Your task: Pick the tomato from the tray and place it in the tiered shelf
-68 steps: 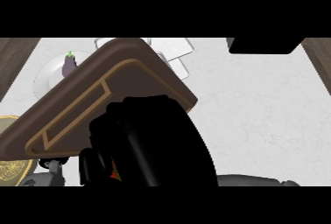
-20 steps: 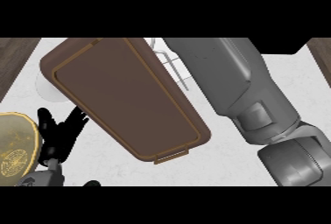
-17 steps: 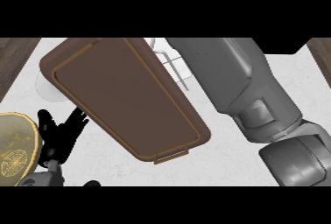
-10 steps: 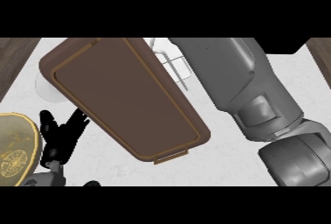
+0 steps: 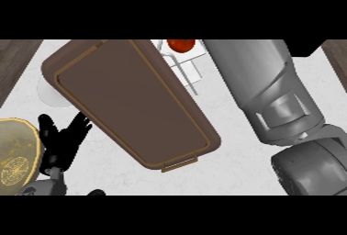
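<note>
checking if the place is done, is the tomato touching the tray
Apart. In the head view the tomato sits on the white tiered shelf at the top edge, past the brown tray's rim, with shelf showing between them.

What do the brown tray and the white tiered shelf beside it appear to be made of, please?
The tray looks like dark brown wood or plastic with a matte finish: flat, even colour, a lighter inset line along its rim and no glare. The tiered shelf looks like flat, smooth white plates on a thin grey metal rod frame; the tomato sits in it.

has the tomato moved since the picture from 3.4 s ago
Yes. The tomato now lies on the white tiered shelf beyond the brown tray; earlier a hand hid it.
</note>
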You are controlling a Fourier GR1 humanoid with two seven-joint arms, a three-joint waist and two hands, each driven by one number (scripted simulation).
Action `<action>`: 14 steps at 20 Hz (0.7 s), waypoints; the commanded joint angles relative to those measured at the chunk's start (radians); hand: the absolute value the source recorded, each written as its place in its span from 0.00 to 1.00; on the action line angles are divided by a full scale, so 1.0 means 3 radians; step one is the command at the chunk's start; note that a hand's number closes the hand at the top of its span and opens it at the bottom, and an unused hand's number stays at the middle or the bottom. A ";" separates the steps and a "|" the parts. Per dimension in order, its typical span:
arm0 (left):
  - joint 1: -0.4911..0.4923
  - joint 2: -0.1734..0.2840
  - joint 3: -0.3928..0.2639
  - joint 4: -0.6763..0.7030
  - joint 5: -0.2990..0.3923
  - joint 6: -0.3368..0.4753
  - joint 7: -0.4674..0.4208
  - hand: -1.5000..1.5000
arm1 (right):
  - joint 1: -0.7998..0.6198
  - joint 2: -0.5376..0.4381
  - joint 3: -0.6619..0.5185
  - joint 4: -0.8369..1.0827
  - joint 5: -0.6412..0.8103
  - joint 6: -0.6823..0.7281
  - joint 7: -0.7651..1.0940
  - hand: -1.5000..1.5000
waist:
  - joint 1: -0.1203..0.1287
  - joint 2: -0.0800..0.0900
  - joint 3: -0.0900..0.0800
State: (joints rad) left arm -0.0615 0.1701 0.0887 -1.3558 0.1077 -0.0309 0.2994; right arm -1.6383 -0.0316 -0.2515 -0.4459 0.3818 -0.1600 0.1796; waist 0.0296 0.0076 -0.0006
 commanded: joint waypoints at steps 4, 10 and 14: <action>-0.0002 0.0006 0.0012 0.0016 -0.0014 0.0004 0.0006 0.50 | 0.0021 -0.0121 -0.0459 -0.0017 -0.0412 -0.0227 -0.0040 0.00 | -0.0009 0.0004 -0.0001; 0.0017 -0.0029 0.0022 0.0061 -0.0038 0.0045 -0.0043 0.50 | 0.0133 -0.0424 -0.0420 0.0006 -0.0221 -0.0688 -0.0045 0.00 | -0.0045 -0.0004 -0.0001; -0.0110 -0.0065 -0.0013 0.0065 -0.0026 0.0059 0.0100 0.50 | 0.0106 -0.0794 -0.0640 0.0050 -0.0365 -0.0714 0.0053 0.00 | -0.0021 0.0008 0.0001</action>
State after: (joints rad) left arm -0.0803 0.1544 0.0914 -1.3221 0.0939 -0.0130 0.2907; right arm -1.6334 -0.1859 -0.4050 -0.4430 0.2886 -0.3508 0.1998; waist 0.0198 0.0079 -0.0012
